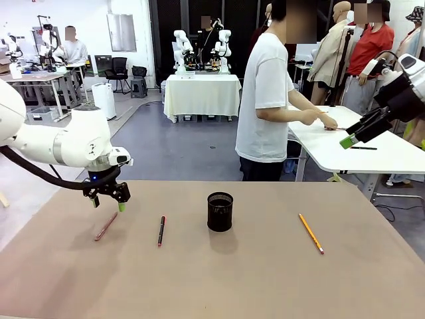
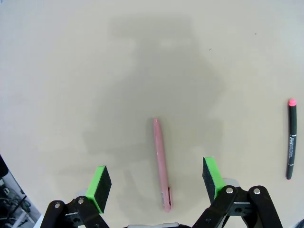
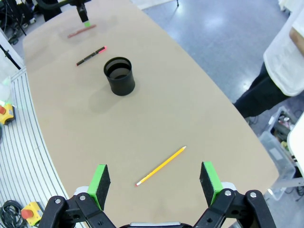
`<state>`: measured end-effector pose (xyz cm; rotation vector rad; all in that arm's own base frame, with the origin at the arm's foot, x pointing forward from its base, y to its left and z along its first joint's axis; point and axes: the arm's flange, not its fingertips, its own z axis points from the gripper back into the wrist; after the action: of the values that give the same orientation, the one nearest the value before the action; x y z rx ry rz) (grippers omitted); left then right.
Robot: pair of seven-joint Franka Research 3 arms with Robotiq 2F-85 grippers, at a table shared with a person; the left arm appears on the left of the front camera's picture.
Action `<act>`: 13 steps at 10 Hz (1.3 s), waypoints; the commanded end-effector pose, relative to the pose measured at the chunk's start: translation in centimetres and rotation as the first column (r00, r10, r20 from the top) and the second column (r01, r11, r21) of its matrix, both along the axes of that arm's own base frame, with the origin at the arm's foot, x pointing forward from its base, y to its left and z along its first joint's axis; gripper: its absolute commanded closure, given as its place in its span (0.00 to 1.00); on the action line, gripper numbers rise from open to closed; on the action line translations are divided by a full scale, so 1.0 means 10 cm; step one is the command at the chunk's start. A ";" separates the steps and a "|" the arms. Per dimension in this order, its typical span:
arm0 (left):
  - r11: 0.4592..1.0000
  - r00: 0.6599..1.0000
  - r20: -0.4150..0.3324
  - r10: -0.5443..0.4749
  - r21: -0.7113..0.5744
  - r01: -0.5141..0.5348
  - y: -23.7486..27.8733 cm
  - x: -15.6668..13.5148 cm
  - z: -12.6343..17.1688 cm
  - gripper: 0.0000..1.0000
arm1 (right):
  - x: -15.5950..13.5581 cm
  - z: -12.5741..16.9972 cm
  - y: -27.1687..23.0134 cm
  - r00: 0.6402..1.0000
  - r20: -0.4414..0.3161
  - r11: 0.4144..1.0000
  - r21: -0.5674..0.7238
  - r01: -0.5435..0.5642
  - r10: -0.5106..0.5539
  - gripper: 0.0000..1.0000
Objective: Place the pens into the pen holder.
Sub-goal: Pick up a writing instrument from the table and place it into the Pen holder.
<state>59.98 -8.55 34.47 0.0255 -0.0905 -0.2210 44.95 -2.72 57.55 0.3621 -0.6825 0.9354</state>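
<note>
A: Risks from here, largest item down?

B: The left gripper (image 1: 108,205) is held low over the table's (image 1: 372,279) left side, jaws spread wide, nothing gripped. In the left wrist view the reddish-pink pen (image 2: 161,166) is seen lying flat between the pads. If the fingers are lowered off-centre, the pen could be rolled or nudged aside rather than pinched. The right gripper (image 1: 352,138) is raised high at the right, equally wide and empty. Little danger is judged there.

A: The pen holder?

B: The pen holder (image 1: 220,211) is stood upright near mid-table, and nothing is seen inside it. It is judged light, so it could be tipped or shoved if a pen is brought in slanted against the rim.

A: Remaining pens?

B: The black pen with red ends (image 1: 161,230) is laid between the pink one and the holder, apart from both. The yellow pencil (image 1: 310,233) is laid well to the holder's right. Both are thin, so a pivot or slip in the pads is thought possible.

A: Room and surface?

B: A large hall with a grey floor is noted, with other tables farther back. A person (image 1: 265,100) is stood beyond the far edge, hands at a white side table (image 1: 385,156). The tabletop is flat, matt and tan, so a rolling pen would be stopped by nothing.
</note>
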 end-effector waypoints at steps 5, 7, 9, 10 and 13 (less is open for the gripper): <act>1.000 1.000 0.023 -0.020 0.022 0.020 -0.02 0.00 -0.03 0.00 | 0.01 0.01 0.00 1.000 0.003 1.000 0.020 -0.001 0.001 0.00; 0.999 1.000 0.016 -0.024 0.029 0.024 -0.03 0.07 -0.13 0.00 | 0.01 0.01 0.00 1.000 0.003 1.000 0.020 -0.001 0.001 0.00; 0.999 1.000 0.007 -0.008 0.032 0.008 -0.04 0.07 -0.19 0.00 | 0.01 0.01 0.00 1.000 0.003 1.000 0.020 -0.001 0.001 0.00; 0.999 1.000 0.010 -0.007 0.038 0.006 -0.03 0.08 -0.21 0.00 | 0.01 0.01 0.00 1.000 0.003 1.000 0.020 -0.001 0.001 0.00; 1.000 1.000 -0.010 -0.008 0.029 0.008 -0.03 0.09 -0.26 0.56 | 0.01 0.01 0.00 1.000 0.003 1.000 0.020 -0.001 0.001 0.00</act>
<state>60.32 -8.94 31.87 0.0328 -0.0755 -0.2399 44.95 -2.73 57.55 0.3619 -0.6825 0.9352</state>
